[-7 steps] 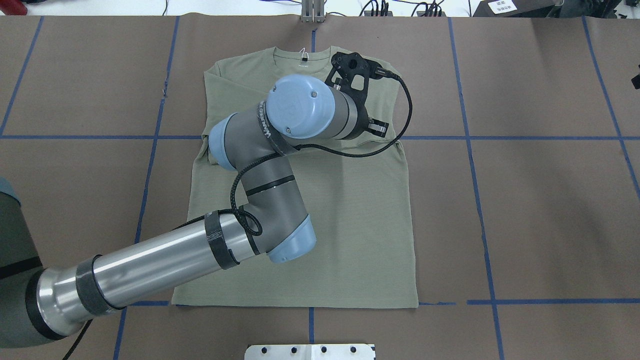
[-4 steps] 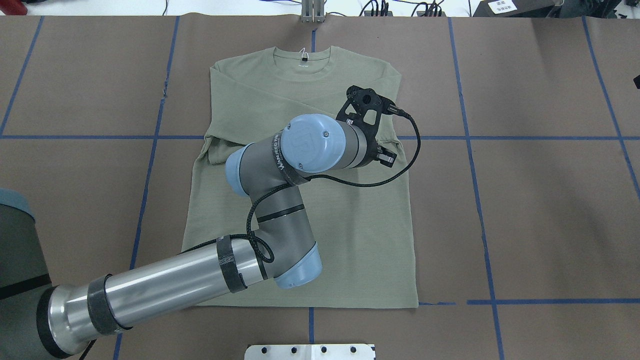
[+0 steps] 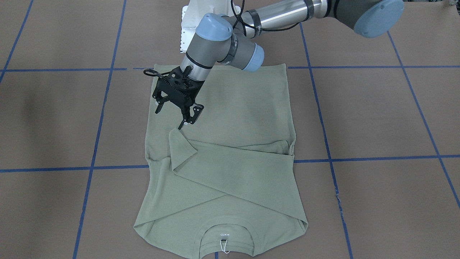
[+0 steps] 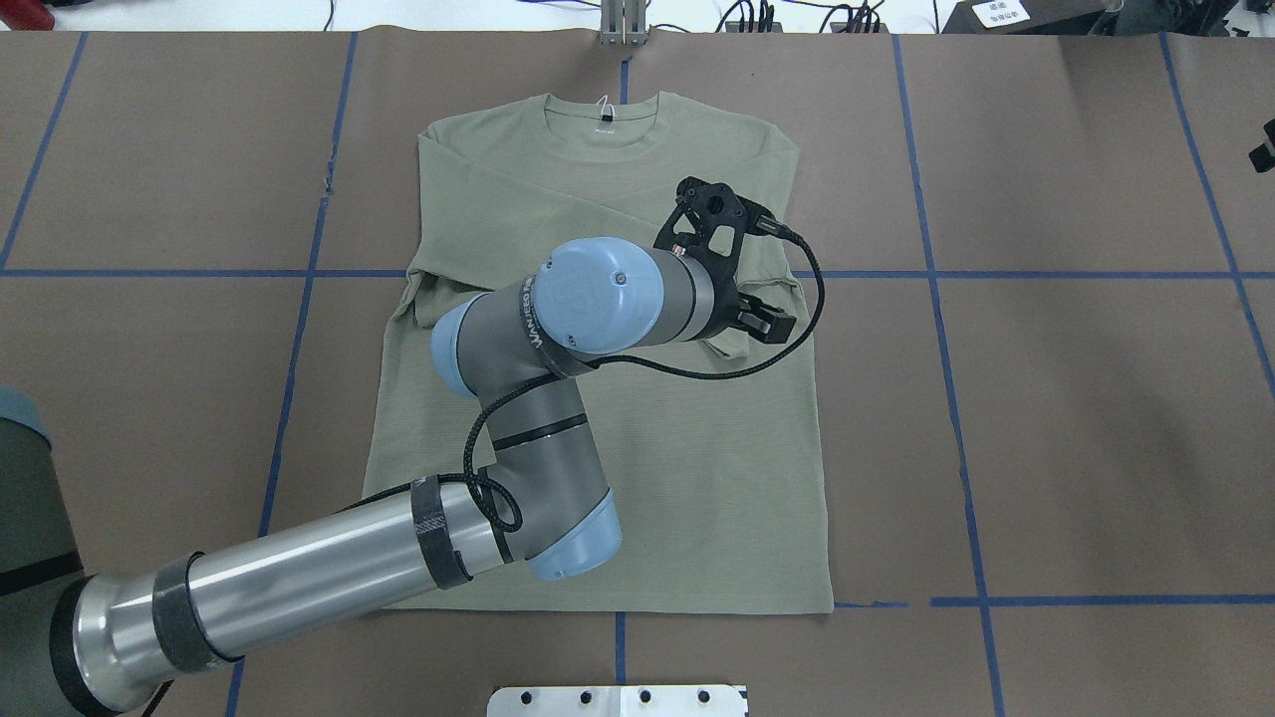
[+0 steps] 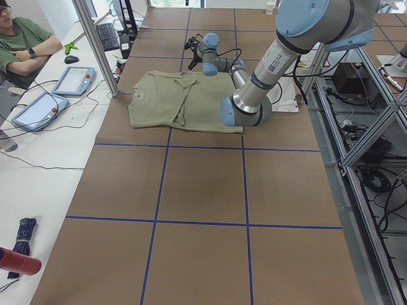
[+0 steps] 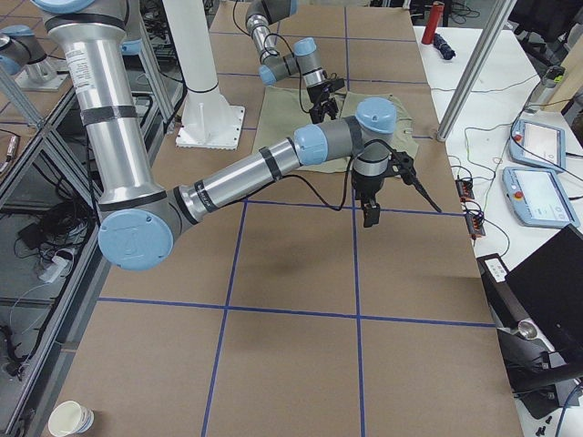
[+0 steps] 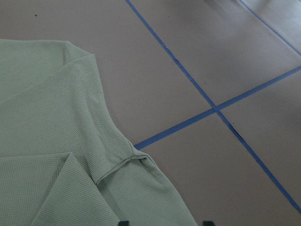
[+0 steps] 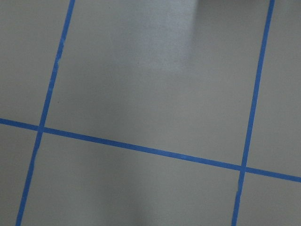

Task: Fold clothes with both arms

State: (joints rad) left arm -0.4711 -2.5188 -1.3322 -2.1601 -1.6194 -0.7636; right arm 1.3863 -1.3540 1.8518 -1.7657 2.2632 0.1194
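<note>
The clothes are one sage-green long-sleeved shirt point(image 4: 697, 448) lying flat, collar point(image 4: 603, 124) at the far side. Both sleeves are folded across the chest. In the front-facing view the shirt point(image 3: 233, 108) has the top sleeve's cuff point(image 3: 179, 144) ending just below my left gripper point(image 3: 171, 117). That gripper point(image 4: 737, 289) hangs open over the shirt, holding nothing. In the left wrist view its two fingertips stand wide apart over the shirt's side edge point(image 7: 117, 160). My right gripper point(image 6: 368, 214) shows only in the right side view, raised over bare table, and it is open.
Blue tape lines point(image 4: 936, 274) grid the brown table. The white pedestal base point(image 3: 187, 21) stands at the robot's edge. A seated person point(image 5: 19, 38) and teach pendants point(image 5: 73, 79) are on the side bench. A metal post point(image 4: 623, 25) stands beyond the collar.
My left gripper has moved from the shoulder beside the collar towards the robot along the shirt's side, then drawn back slightly. The folded sleeves now show uncovered.
</note>
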